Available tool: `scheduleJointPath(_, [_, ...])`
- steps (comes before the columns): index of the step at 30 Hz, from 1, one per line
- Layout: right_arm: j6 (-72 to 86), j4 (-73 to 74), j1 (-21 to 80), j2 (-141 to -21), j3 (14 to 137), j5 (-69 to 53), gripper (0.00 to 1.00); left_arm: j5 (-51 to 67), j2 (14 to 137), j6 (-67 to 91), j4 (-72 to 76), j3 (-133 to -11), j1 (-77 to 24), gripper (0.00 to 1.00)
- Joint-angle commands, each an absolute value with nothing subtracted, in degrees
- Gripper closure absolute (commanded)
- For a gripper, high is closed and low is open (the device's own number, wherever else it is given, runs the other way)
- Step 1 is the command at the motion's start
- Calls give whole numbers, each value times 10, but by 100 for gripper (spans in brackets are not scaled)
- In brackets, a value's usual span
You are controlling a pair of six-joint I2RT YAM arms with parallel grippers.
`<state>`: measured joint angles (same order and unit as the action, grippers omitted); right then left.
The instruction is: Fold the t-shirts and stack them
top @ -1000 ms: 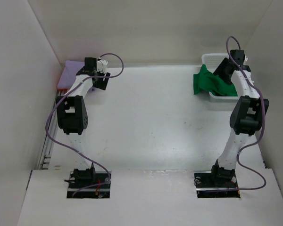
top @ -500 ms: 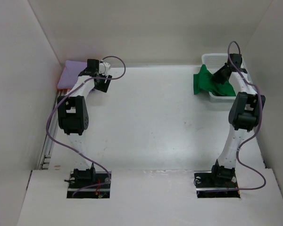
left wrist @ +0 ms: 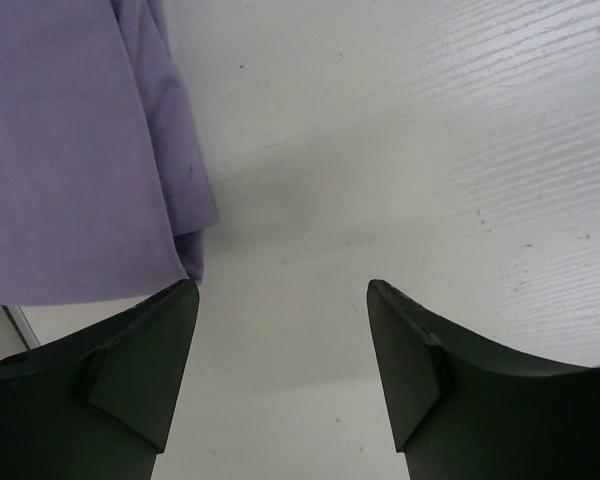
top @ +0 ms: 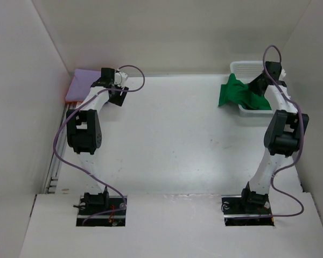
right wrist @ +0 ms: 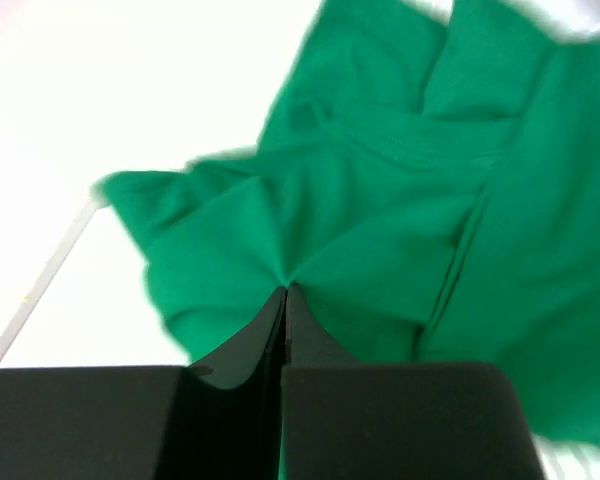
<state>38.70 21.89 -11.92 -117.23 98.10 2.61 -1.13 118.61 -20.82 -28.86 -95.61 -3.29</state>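
The green t-shirt [top: 234,94] lies crumpled in the white basket [top: 241,66] at the far right and spills over its left rim onto the table. My right gripper [top: 255,86] [right wrist: 286,290] is shut on a pinch of this green t-shirt [right wrist: 380,200], and the cloth puckers at the fingertips. The lavender t-shirt [top: 79,83] [left wrist: 70,150] lies folded flat at the far left corner, with a thin orange edge [top: 63,95] showing beneath it. My left gripper [top: 117,97] [left wrist: 280,290] hangs open over bare table just right of the lavender t-shirt, holding nothing.
White walls close in the table at the back and on both sides. A metal rail [top: 55,166] runs along the left edge. The basket sits close to the right wall.
My right gripper has closed from part open onto the green t-shirt, and the arm has shifted a little over the basket. The left gripper has stayed open and barely moved.
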Motion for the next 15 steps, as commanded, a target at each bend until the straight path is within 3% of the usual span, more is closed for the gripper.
scheduleJointPath(1, [351, 146, -109, -1045, 969, 83, 100, -22, 1132, -218, -274, -953, -32, 33])
scheduleJointPath(9, [281, 113, -23, -870, 955, 152, 100, -25, 1132, -222, -272, -957, -35, 33])
scheduleJointPath(15, [187, 91, 148, -791, 1047, 196, 100, -37, 1136, -223, -272, -970, -34, 33])
